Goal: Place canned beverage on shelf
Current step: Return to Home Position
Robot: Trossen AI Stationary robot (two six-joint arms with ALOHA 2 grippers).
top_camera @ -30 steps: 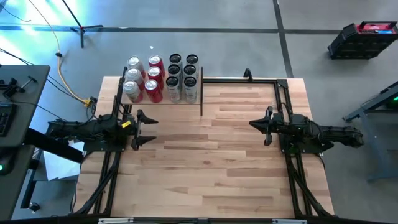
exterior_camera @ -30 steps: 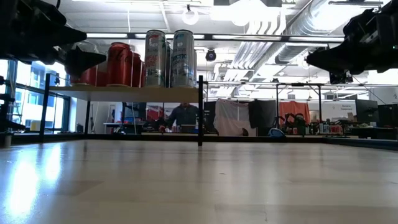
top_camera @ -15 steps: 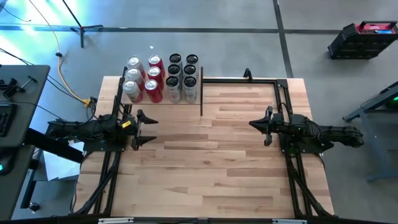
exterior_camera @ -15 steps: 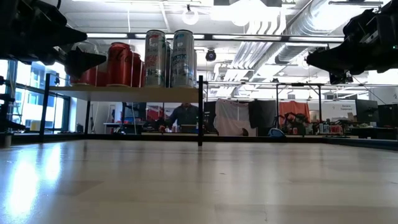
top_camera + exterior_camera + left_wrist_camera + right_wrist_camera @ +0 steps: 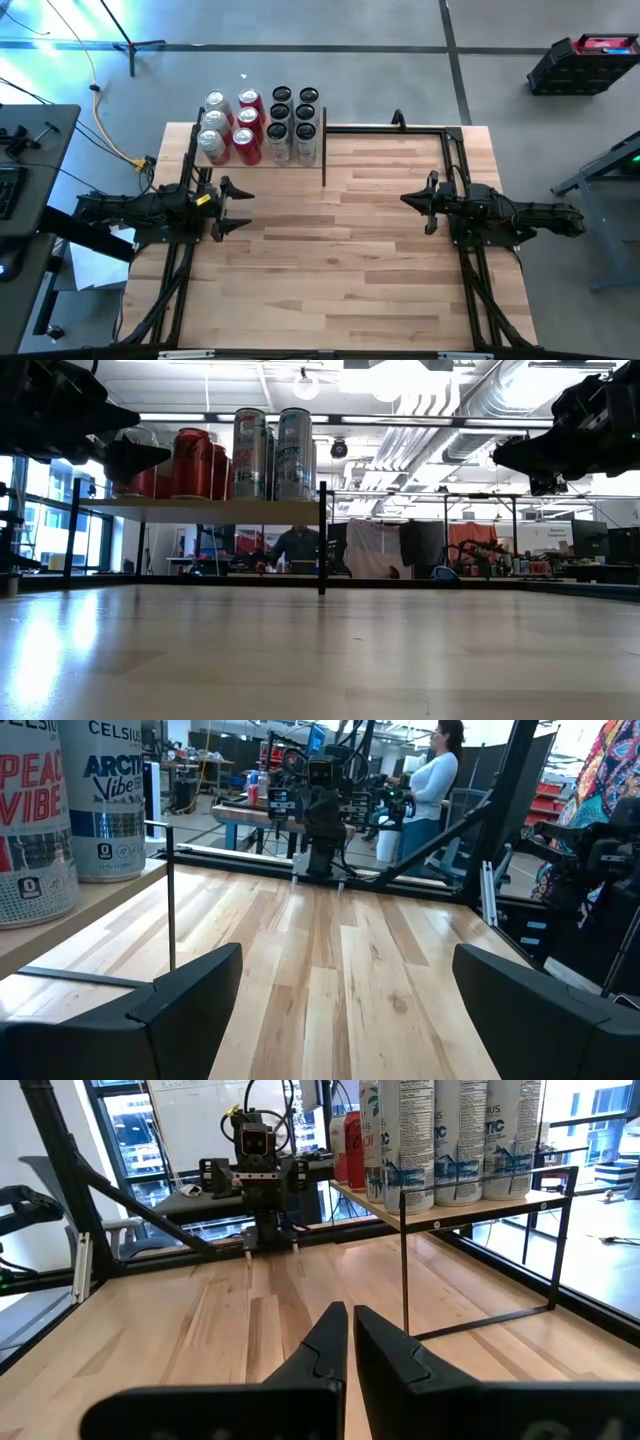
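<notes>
On the pale butcher-block wooden tabletop (image 5: 340, 270), your left gripper (image 5: 244, 208) hovers at the left side, fingers spread wide with nothing between them. Your right gripper (image 5: 404, 199) faces it from the right side, well apart, its fingers pressed almost together on nothing. Farther back, the small light-wood shelf (image 5: 200, 507) on thin black metal posts stands at the table's far left corner. It carries three pink cans (image 5: 212, 122), three red cans (image 5: 248, 120) and six tall white cans (image 5: 292, 115) in rows. Beyond it, a person (image 5: 293, 548) shows in the room.
</notes>
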